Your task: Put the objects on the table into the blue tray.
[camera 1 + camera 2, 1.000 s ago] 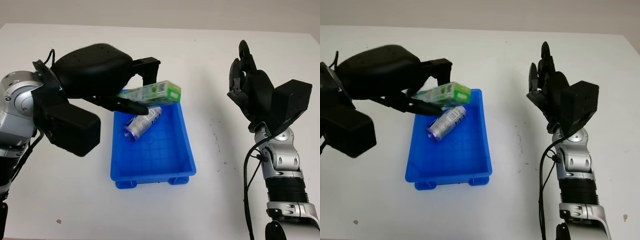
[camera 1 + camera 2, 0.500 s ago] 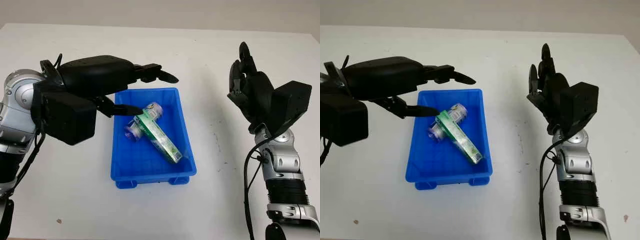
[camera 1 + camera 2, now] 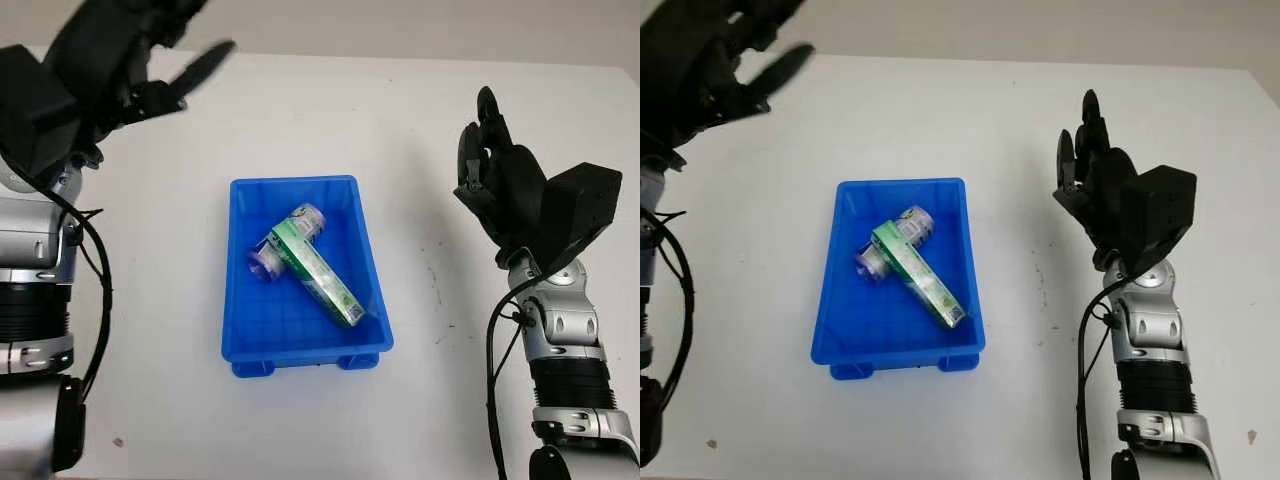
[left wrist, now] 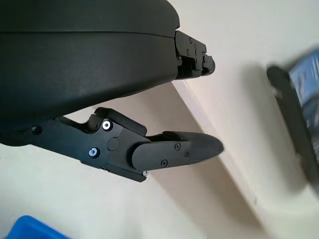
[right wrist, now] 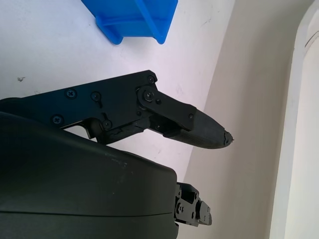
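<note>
A blue tray (image 3: 373, 272) sits mid-table. Inside it a green carton (image 3: 315, 271) lies diagonally, leaning across a silver can (image 3: 275, 248) that lies on its side. My left hand (image 3: 120, 75) is raised high at the far left, well away from the tray, open and holding nothing. My right hand (image 3: 495, 170) is held upright to the right of the tray, open and empty. A corner of the blue tray (image 5: 132, 17) shows in the right wrist view beyond the black fingers (image 5: 189, 122).
White table (image 3: 430, 120) all around the tray, with a few small dark specks (image 3: 436, 272) on its right part. The table's far edge runs along the top of the head views.
The left hand let go of the green carton, which dropped into the tray onto the can. The hand then drew back up and to the left. The right hand stayed still.
</note>
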